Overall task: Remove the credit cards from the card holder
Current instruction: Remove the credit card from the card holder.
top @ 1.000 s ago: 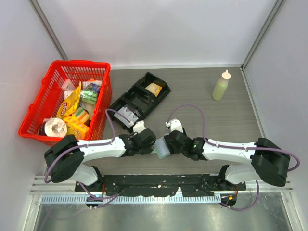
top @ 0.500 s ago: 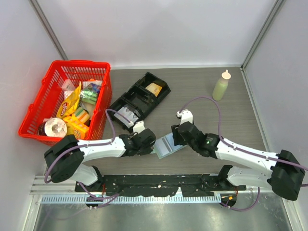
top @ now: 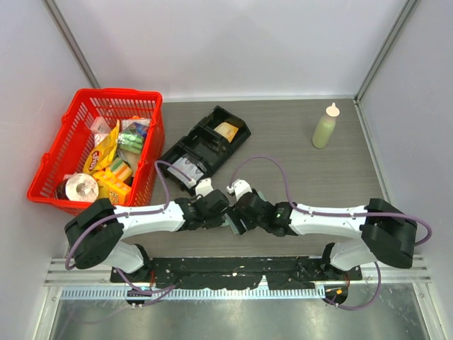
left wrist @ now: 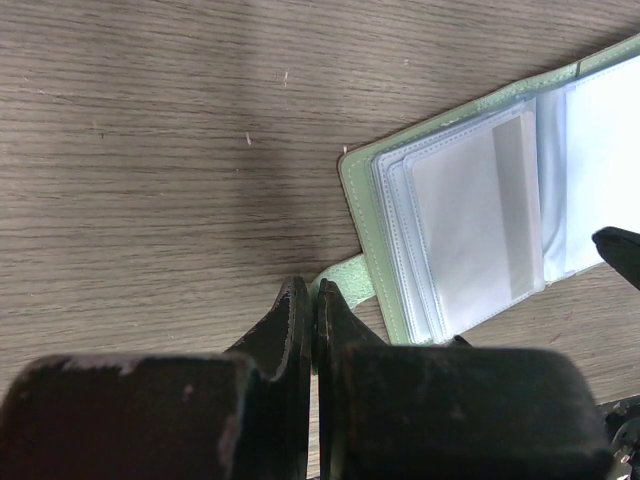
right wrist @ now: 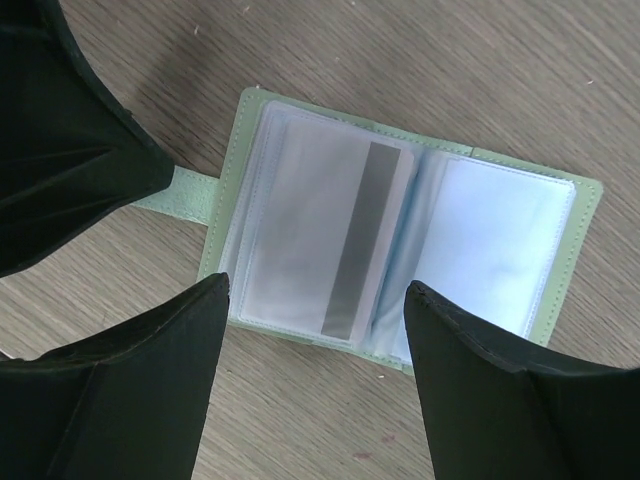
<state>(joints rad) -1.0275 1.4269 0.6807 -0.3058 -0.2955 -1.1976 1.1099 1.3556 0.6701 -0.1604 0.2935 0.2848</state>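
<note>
Card holder [right wrist: 400,235] lies open and flat on the table [top: 304,170], near-centre, between the 2 arms; its pale green cover shows as a border around clear plastic sleeves. 1 credit card [right wrist: 310,240] sits inside the left-hand sleeve, pale, with a grey stripe running along its length; the right-hand sleeve shows a pale blue-white face, contents not determinable. A green closing tab [right wrist: 180,195] projects from the holder's left edge. Left gripper [left wrist: 310,290]: fingers pressed together, tips at the end of that tab; whether the tab is pinched between them cannot be told. Right gripper [right wrist: 317,290]: fingers spread wide, positioned above the holder with 1 finger on each side of the card, neither touching it in the wrist view. Elsewhere: red basket [top: 152,152] of goods far left, black tray [top: 205,142] just right of it, squeeze bottle [top: 325,127] upright far right.
</note>
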